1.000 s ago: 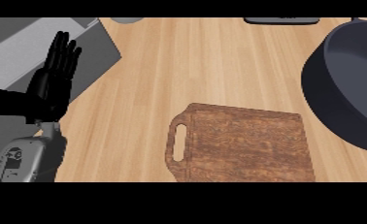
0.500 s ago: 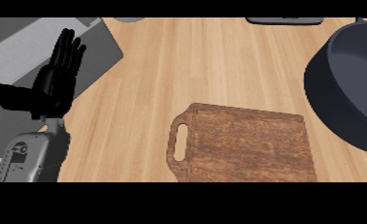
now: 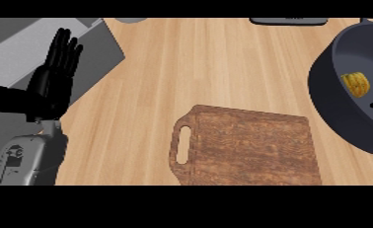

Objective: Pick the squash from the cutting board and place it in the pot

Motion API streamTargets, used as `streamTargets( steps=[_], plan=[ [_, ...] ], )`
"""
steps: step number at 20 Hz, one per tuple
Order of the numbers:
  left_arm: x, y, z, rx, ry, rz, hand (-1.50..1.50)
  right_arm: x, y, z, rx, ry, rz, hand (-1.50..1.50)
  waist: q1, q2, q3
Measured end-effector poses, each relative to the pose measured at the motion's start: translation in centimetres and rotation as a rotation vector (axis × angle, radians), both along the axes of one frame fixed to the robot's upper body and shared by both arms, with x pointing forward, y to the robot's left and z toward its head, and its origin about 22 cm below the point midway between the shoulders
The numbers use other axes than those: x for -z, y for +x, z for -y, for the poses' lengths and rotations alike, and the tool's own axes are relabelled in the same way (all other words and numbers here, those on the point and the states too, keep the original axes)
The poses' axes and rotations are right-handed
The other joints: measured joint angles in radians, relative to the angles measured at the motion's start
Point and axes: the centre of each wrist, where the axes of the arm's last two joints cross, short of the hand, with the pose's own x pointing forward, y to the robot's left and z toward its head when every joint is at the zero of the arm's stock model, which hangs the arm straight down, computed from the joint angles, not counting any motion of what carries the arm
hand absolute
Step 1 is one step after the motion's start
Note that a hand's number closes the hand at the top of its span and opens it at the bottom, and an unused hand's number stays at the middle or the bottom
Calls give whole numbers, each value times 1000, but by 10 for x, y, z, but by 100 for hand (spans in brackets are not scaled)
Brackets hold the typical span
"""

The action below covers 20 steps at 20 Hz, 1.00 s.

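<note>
The table (image 3: 218, 64) is lit evenly and brightly, with no glare seen on the wood. Only a thin, dark line shows along the upper and right edges of the cutting board (image 3: 255, 148). The pot (image 3: 339, 103) at the right of the frame is shaded dark inside. The black left hand (image 3: 51, 81) at the left edge is rendered with little surface detail.

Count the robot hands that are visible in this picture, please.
1. The black left hand shows at the left edge, fingers straight and pointing up, beside the light wooden counter. The right hand is out of view, so it cannot be counted here.
</note>
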Motion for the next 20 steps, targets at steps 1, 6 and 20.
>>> streamTargets(
  steps=[1, 6, 20],
  plan=[
    [2, 1, 2, -3, 2, 0, 0, 2, 1, 0, -13, 26, 21, -150, -2, 0, -1],
    [1, 3, 2, -12, 2, -4, 0, -8, 5, 5, -7, 235, 76, -150, -10, -3, 0],
    [3, -3, 4, 2, -2, 1, 0, -44, -45, 72, 168, 616, 214, -150, 3, 5, 4]
  ],
)
